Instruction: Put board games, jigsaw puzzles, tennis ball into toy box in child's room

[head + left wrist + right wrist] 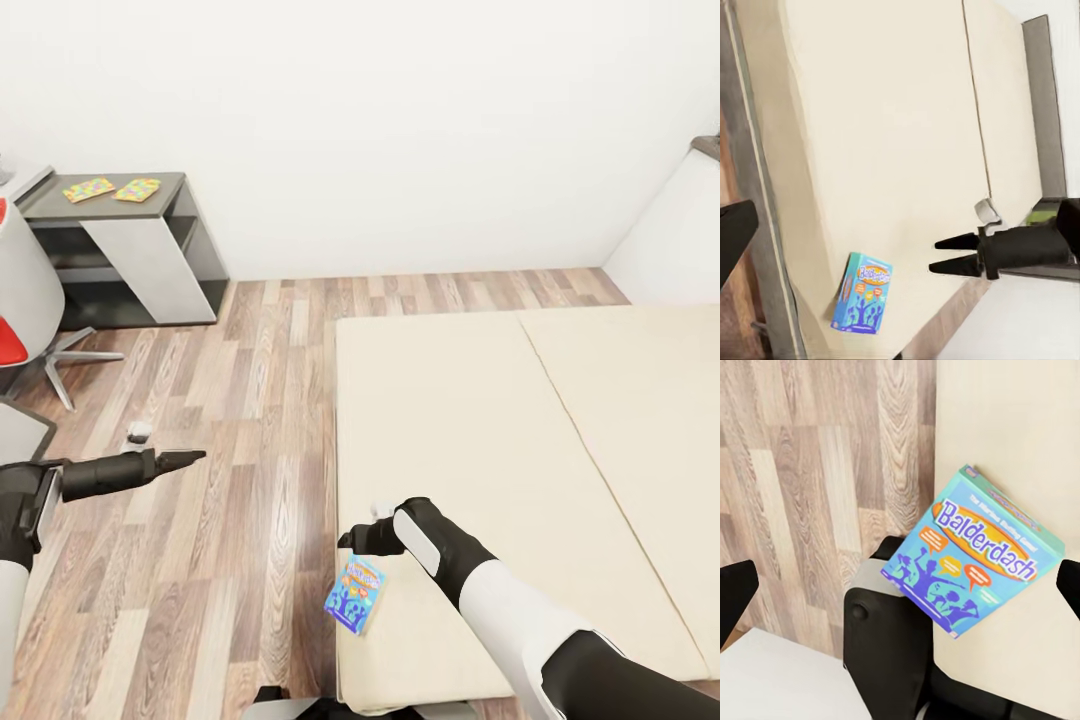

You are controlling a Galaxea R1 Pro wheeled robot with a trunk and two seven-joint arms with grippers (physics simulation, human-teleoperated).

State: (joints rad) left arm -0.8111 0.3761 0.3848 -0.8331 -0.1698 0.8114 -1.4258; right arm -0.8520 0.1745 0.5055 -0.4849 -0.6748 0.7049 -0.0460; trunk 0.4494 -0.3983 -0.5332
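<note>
The right gripper (pixel 362 537) hovered over the near left corner of the bed (pixel 520 450), its two black fingertips spread wide and holding nothing, as the right wrist view made plain by showing a fingertip at each side edge with open space between them. Just below it, toward the robot, lay a bright blue board game (pixel 355 594) with orange print, flat on the beige mattress with one end jutting a little past the mattress edge over the wood plank floor (pixel 230 520). In the right wrist view the board game (pixel 971 574) sat between the two spread fingertips, its long axis slanted across the line joining them, so by my judgement the wrist would need a slight turn before the fingers could close across the narrow sides. The right arm was clearly the nearer one. The left gripper (pixel 185 459) hung out over the floor, well apart from the box, its slim black fingers appearing close together in the head view, though I could not tell for certain whether they were closed. Farther off, by the white wall, two multicoloured jigsaw puzzles (pixel 111 189) lay side by side on a dark grey cabinet top (pixel 170 183), with a chair (pixel 25 300) near it.
</note>
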